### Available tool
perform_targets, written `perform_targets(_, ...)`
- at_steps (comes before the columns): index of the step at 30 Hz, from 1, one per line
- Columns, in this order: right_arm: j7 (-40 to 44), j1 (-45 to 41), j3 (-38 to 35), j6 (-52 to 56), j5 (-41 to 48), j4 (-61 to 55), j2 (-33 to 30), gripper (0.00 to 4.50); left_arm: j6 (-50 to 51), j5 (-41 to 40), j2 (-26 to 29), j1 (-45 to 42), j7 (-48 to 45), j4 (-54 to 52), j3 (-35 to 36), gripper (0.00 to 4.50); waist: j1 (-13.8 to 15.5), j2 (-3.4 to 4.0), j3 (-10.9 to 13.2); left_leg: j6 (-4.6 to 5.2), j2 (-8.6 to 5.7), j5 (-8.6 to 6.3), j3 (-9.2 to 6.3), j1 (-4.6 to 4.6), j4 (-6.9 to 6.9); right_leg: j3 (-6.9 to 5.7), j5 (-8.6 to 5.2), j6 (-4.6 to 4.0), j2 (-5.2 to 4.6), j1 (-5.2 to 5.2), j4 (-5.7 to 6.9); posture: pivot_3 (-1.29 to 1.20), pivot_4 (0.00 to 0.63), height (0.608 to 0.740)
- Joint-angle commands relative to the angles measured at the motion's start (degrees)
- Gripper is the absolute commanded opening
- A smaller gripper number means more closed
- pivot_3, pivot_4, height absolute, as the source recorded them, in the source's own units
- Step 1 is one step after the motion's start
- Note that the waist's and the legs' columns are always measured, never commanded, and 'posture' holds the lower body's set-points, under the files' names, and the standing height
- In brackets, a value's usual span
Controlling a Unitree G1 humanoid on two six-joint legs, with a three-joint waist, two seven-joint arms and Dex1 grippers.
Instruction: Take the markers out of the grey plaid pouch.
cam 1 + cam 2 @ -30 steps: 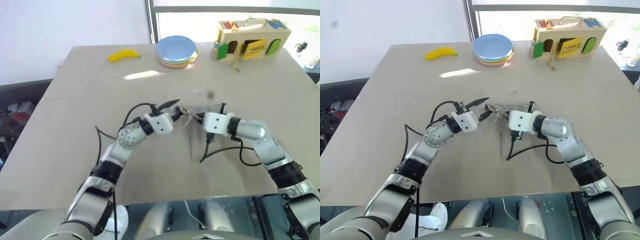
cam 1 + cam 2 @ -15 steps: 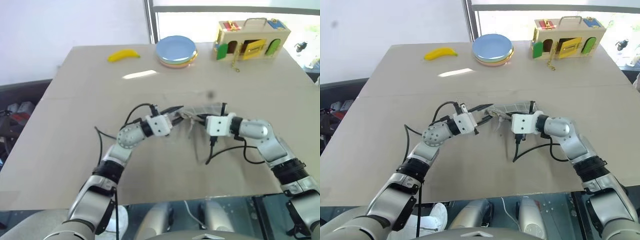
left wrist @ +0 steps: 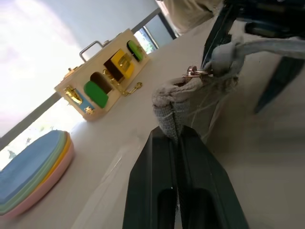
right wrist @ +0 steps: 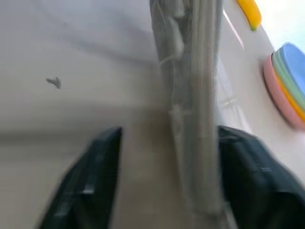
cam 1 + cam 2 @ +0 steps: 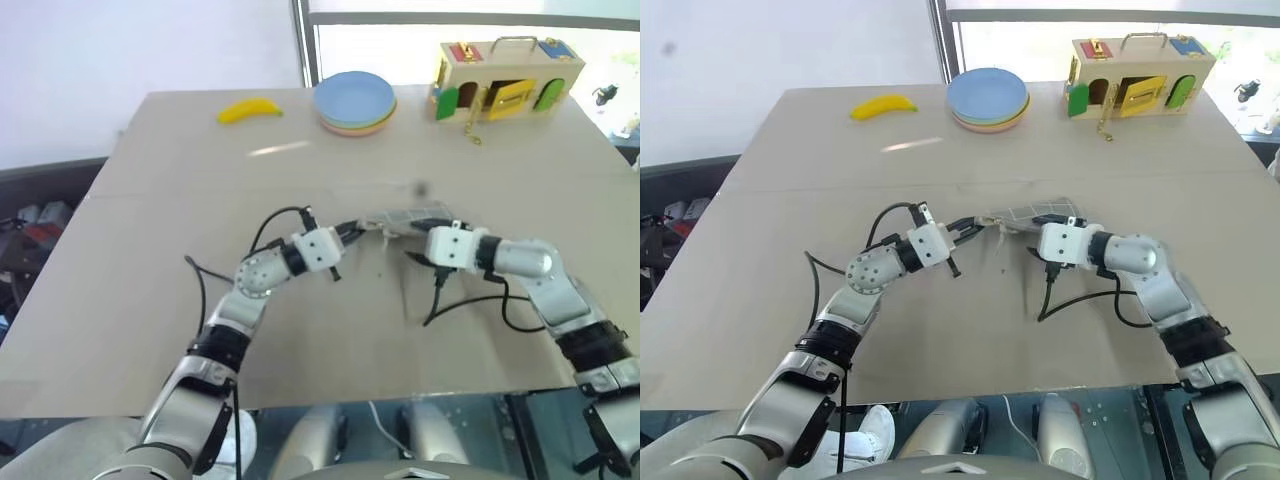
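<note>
pouch (image 5: 1032, 213): grey, gridded, lifted | left gripper (image 3: 177, 136): clamped on pouch corner | right gripper (image 4: 164, 157): spread wide, pouch edge between its fingers

Motion blur softens the right gripper (image 4: 162, 186) and the grey plaid pouch (image 4: 190, 95) in its wrist view; whether fabric touches either finger cannot be told. The plates (image 3: 33, 167), at nine o'clock in the left wrist view, run off the edge.
</note>
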Motion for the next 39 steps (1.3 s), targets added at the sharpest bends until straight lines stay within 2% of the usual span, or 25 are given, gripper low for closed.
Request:
perform_targets(1,-0.9,2.8,-3.2,2.6,3.8,-8.0,0.4,4.02,3.9,0.0,-2.2,0.5,3.0,-3.3,1.3,0.0,0.0,-0.01,0.0,0.0,0.0,0.0,-0.02,0.0,0.0,0.03,0.0,0.0,0.0,0.01,0.0,0.0,0.15,0.74)
perform_targets(6,-7.3,4.0,-4.7,6.5,6.1,-10.3,7.6,4.02,7.9,-0.8,-5.0,1.6,3.4,-6.0,1.0,0.0,-0.1,-0.01,0.0,-0.02,0.01,0.01,0.0,0.05,0.04,0.08,0.0,0.0,0.02,0.02,0.1,0.0,0.15,0.74)
perform_targets(12,-12.1,3.5,-5.6,5.8,7.2,-8.2,13.0,4.02,10.3,-0.8,-5.8,1.5,3.5,-7.4,1.2,0.0,0.0,-0.02,0.0,-0.02,-0.01,0.01,0.0,0.05,0.04,0.08,0.0,0.0,0.01,0.02,0.08,0.0,0.15,0.74)
perform_targets(15,-12.4,3.2,-6.3,6.0,7.9,-7.9,13.6,3.28,11.0,-0.9,-6.0,1.6,3.6,-7.7,1.2,0.0,0.1,-0.03,0.0,-0.02,-0.01,0.01,-0.02,0.05,0.04,0.06,0.0,0.0,0.01,0.03,0.08,0.0,0.15,0.74)
perform_targets(19,-12.1,3.7,-6.4,5.1,7.5,-7.2,12.8,1.12,11.5,-1.0,-6.3,1.5,3.8,-7.7,1.4,0.0,0.0,-0.02,0.0,-0.02,-0.01,0.01,-0.01,0.05,0.04,0.01,0.0,0.0,0.01,0.02,0.08,0.0,0.15,0.74)
perform_targets(21,-11.9,4.0,-6.5,4.8,7.3,-6.9,12.3,0.21,11.8,-1.0,-6.5,1.4,4.0,-7.7,1.5,0.0,0.0,-0.02,0.0,-0.03,-0.01,0.02,-0.01,0.05,0.03,0.01,0.0,0.0,0.02,0.02,0.08,0.0,0.15,0.74)
perform_targets(22,-11.9,4.1,-6.7,4.6,7.3,-6.8,12.0,0.07,11.8,-1.0,-6.6,1.3,4.1,-7.7,1.6,0.0,0.0,-0.03,0.0,-0.03,-0.01,0.02,-0.01,0.05,0.03,0.0,0.0,0.0,0.02,0.02,0.08,0.0,0.15,0.74)
perform_targets(28,-11.6,4.8,-9.6,6.2,10.7,-9.1,10.7,0.07,11.9,-1.2,-6.4,1.4,4.2,-7.5,2.2,0.0,0.0,-0.03,0.0,-0.02,-0.01,0.02,0.0,0.05,0.03,0.0,0.0,0.0,0.01,0.02,0.08,0.0,0.15,0.74)
perform_targets(31,-10.7,5.7,-12.2,11.1,17.1,-11.9,10.9,0.07,11.6,-1.4,-6.1,1.6,4.2,-7.0,2.6,0.0,0.0,-0.03,0.0,-0.03,-0.01,0.02,-0.02,0.05,0.04,0.04,0.0,0.0,0.0,0.03,0.07,0.0,0.15,0.74)
perform_targets(34,-10.0,6.6,-17.1,21.8,30.2,-16.2,11.2,0.07,11.6,-1.6,-5.5,2.1,4.4,-6.5,3.3,0.0,0.0,-0.03,0.0,-0.02,-0.01,0.02,-0.03,0.05,0.03,0.1,0.0,0.0,0.0,0.03,0.07,0.0,0.15,0.74)
perform_targets(36,-10.5,6.8,-19.7,26.5,35.1,-16.7,10.7,0.07,11.6,-1.8,-5.2,2.3,4.4,-6.5,3.6,0.0,0.0,-0.03,0.0,-0.02,0.0,0.01,-0.04,0.05,0.03,0.1,0.0,0.0,-0.01,0.04,0.06,0.0,0.15,0.74)
perform_targets(39,-15.8,5.6,-25.3,29.2,35.6,-9.8,9.7,0.07,12.0,-2.2,-4.8,2.8,4.5,-7.0,4.1,0.0,0.0,-0.03,0.0,-0.02,-0.01,0.01,-0.03,0.05,0.03,0.11,0.0,0.0,-0.01,0.05,0.06,0.0,0.15,0.74)
